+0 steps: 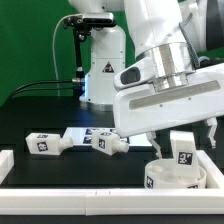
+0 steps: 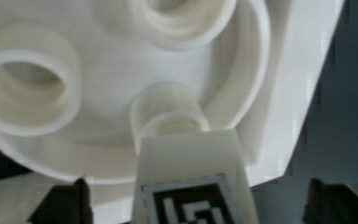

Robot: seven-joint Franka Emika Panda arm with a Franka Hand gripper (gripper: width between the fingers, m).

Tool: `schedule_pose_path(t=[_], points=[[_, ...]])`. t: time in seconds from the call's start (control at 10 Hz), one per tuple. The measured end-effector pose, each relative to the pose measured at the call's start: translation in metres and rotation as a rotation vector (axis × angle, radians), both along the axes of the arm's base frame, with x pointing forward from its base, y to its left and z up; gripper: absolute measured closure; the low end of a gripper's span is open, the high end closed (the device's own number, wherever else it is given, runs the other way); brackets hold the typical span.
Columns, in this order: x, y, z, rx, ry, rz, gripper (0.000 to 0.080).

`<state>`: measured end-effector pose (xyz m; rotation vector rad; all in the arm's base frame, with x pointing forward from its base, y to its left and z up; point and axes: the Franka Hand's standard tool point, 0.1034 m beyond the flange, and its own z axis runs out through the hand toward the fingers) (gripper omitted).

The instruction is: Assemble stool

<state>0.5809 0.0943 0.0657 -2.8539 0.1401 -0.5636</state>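
Observation:
The round white stool seat (image 1: pixel 178 180) lies at the exterior view's lower right, its socket side facing up. One white leg (image 1: pixel 182 149) with a black-and-white tag stands on it, its end at a socket (image 2: pixel 172 118). My gripper (image 1: pixel 184 140) hangs over that leg with a finger on each side. In the wrist view the dark fingers (image 2: pixel 60 202) stand apart from the tagged leg (image 2: pixel 194 190), with a gap on both sides, so the gripper (image 2: pixel 202 205) is open. Two empty sockets (image 2: pixel 43 80) show on the seat (image 2: pixel 87 130).
Two more white legs (image 1: pixel 45 143) (image 1: pixel 108 144) lie on the black table to the exterior view's left. The marker board (image 1: pixel 82 134) lies between and behind them. White border rails run along the front (image 1: pixel 80 201) and the left (image 1: pixel 5 163).

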Motion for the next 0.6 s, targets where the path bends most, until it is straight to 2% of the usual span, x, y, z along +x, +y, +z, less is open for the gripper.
schedule_pose_path(t=[0.2, 0.3, 0.4, 0.5, 0.6], points=[[0.003, -0.005, 0.025, 0.021, 0.062, 0.015, 0.0162], [0.0, 0.003, 0.035, 0.031, 0.173, 0.084, 0.0152], [0.005, 0.005, 0.043, 0.018, 0.229, 0.139, 0.0152], [0.006, 0.005, 0.042, 0.02, 0.236, 0.139, 0.0151], [0.0, 0.007, 0.04, 0.032, 0.284, 0.152, 0.0151]])
